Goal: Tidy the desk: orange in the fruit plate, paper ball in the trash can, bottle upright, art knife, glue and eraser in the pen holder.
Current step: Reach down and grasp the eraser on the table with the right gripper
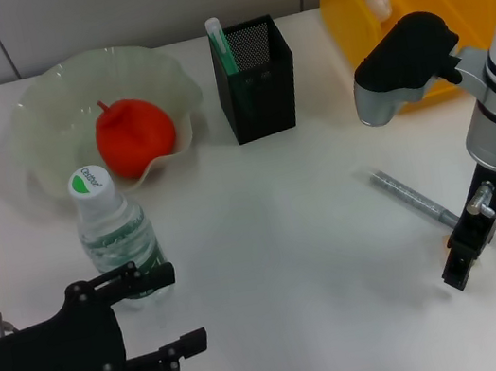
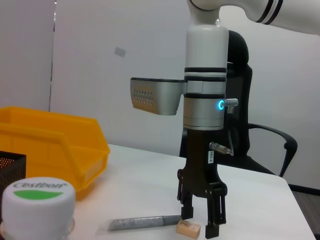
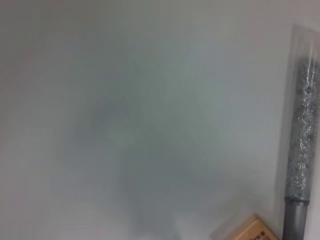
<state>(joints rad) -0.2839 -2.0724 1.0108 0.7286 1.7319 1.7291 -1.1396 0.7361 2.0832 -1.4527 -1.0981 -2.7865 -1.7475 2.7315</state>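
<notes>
The left gripper (image 1: pixel 161 321) hovers above the table at the near left, fingers spread, just beside the upright clear plastic bottle (image 1: pixel 115 230). Behind it the orange (image 1: pixel 134 136) lies in the wavy glass fruit plate (image 1: pixel 30 118). The right gripper (image 2: pixel 201 218) points straight down, fingers parted over the small tan eraser (image 2: pixel 188 228), beside the glittery grey glue (image 1: pixel 412 198) stick.
</notes>
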